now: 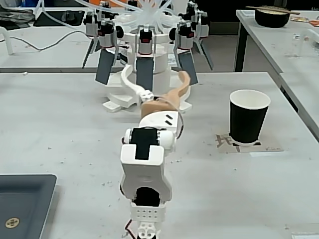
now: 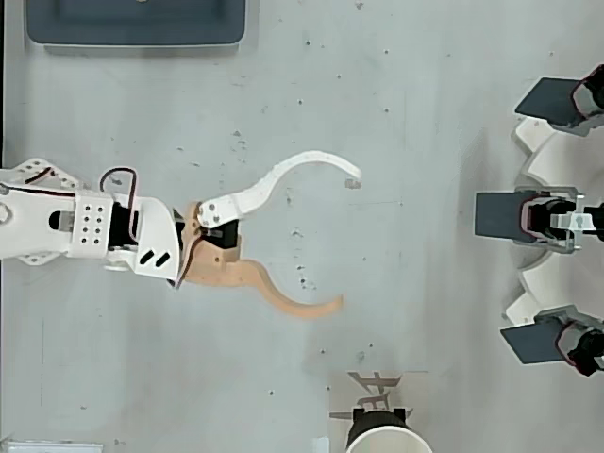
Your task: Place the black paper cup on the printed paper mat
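The black paper cup stands upright on the printed paper mat at the table's right side in the fixed view. The overhead view shows only the cup's white rim and part of its black side at the bottom edge, with the mat poking out above it. My gripper is open and empty, its white and tan curved fingers spread wide. It sits well left of the cup in the fixed view. In the overhead view the gripper is over bare table, apart from the cup and mat.
A white rig with dark hanging paddles stands at the table's back, at the right edge in the overhead view. A dark grey tray lies at front left. A dark bowl with chopsticks sits on another table.
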Robot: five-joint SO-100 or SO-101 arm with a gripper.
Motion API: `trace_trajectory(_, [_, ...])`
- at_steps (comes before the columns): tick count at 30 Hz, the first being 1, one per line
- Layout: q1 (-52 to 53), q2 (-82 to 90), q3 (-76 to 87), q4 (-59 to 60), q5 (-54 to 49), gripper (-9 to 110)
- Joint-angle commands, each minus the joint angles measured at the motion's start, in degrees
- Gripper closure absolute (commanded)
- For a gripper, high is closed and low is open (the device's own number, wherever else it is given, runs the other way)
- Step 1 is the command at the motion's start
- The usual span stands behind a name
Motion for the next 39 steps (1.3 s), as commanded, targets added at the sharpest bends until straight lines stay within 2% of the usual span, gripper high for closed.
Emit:
trace_trajectory(1, [-2.0, 3.7, 1.9, -0.8, -1.9, 69])
trace_trajectory(10, [-5.3, 1.4, 4.3, -0.7, -4.4, 70])
trace_trajectory(29, [-5.7, -28.9, -26.2, 0.5, -3.8, 74])
trace_trajectory(39, [-5.6, -37.8, -33.6, 0.1, -4.5, 81])
